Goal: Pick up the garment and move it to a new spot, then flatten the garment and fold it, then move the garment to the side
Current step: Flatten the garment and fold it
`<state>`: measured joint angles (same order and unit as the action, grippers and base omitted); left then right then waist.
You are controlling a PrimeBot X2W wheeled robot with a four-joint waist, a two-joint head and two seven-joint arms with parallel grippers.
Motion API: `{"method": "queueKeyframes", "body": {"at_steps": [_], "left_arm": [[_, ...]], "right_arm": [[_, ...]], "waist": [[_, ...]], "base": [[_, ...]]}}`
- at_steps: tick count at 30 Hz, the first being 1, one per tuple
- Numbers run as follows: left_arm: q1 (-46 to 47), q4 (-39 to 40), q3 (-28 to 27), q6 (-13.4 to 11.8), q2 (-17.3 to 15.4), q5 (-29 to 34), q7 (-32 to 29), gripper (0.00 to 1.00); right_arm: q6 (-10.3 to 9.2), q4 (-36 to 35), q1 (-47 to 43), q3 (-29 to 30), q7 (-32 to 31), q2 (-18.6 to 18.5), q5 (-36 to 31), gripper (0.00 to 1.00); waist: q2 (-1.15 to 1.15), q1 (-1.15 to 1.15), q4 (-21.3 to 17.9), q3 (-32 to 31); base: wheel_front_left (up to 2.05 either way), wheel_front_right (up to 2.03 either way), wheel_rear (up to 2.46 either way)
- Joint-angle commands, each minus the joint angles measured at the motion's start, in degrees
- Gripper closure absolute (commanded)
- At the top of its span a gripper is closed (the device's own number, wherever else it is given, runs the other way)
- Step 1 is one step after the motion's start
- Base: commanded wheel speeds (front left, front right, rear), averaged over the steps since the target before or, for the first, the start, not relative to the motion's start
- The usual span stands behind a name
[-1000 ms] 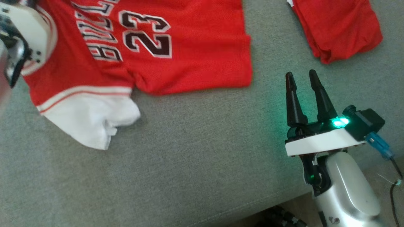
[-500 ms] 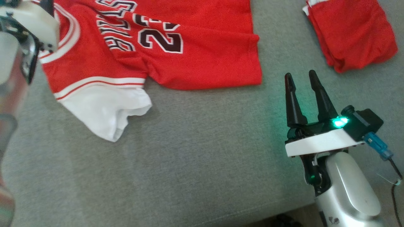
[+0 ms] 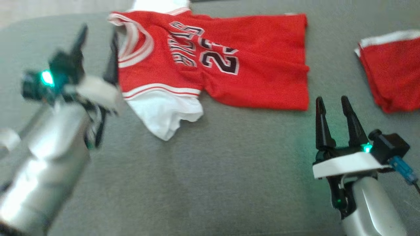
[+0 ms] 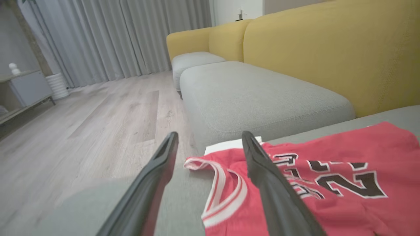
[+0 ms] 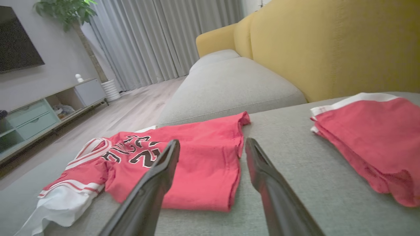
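Jersey (image 3: 213,65) lies spread on the seat cushion (image 3: 213,180), collar end left, hem right; a folded garment (image 3: 390,72) sits on the same cushion, well apart, right of the hem. Left gripper (image 3: 98,31) is just beside the collar on its left. Right gripper (image 3: 331,99) is in front, between hem and folded garment; backrest (image 5: 328,42) runs to the right of both garments.
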<state>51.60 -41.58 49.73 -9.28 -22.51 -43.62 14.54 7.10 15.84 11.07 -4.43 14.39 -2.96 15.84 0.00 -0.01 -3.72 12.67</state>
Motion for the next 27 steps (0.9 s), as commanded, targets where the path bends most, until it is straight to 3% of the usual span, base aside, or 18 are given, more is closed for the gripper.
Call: {"method": "queueKeyframes", "body": {"at_steps": [1, 7, 11, 17, 23, 27], "left_arm": [[-0.9, 2.5, -3.0, -1.0, -2.3, 0.5, 0.4, 0.00], [-17.3, 17.8, -8.9, -7.1, -2.0, 3.2, 0.4, 0.00], [-25.9, 23.2, -11.2, -8.6, -0.4, 3.6, 0.4, 0.00], [-27.4, 23.4, -10.8, -6.8, 0.8, 4.1, 0.1, 0.00], [-24.9, 18.4, -7.4, -2.1, 4.4, 1.6, -6.0, 0.00], [-23.7, 14.7, -5.9, -1.3, 5.5, 1.5, -8.5, 0.00]], "right_arm": [[0.39, -1.6, 0.4, -1.1, 0.6, 0.1, -0.4, 0.00], [0.39, -1.2, -2.1, 0.6, 0.6, 0.1, -0.4, 0.00], [0.39, -1.1, -2.8, 1.0, 0.6, 0.1, -0.5, 0.00], [0.39, -1.4, -2.1, 0.2, 0.1, 0.1, -0.6, 0.00], [0.39, -1.6, -1.3, -1.2, 0.0, 0.1, -0.2, 0.00], [0.39, -1.5, -0.9, -1.3, 0.1, 0.1, -0.1, 0.00]], "waist": [[0.00, 0.01, 3.6, -3.2], [0.00, 0.01, 7.3, -5.0], [0.00, 0.01, 8.4, -5.1], [0.00, 0.01, 7.9, -4.3], [0.00, 0.01, 4.7, -1.8], [0.00, 0.01, 3.1, -0.8]], "base": [[0.00, 0.00, 0.00], [0.00, 0.00, 0.00], [0.00, 0.00, 0.00], [0.00, 0.00, 0.00], [0.00, 0.00, 0.00], [0.00, 0.00, 0.00]]}}
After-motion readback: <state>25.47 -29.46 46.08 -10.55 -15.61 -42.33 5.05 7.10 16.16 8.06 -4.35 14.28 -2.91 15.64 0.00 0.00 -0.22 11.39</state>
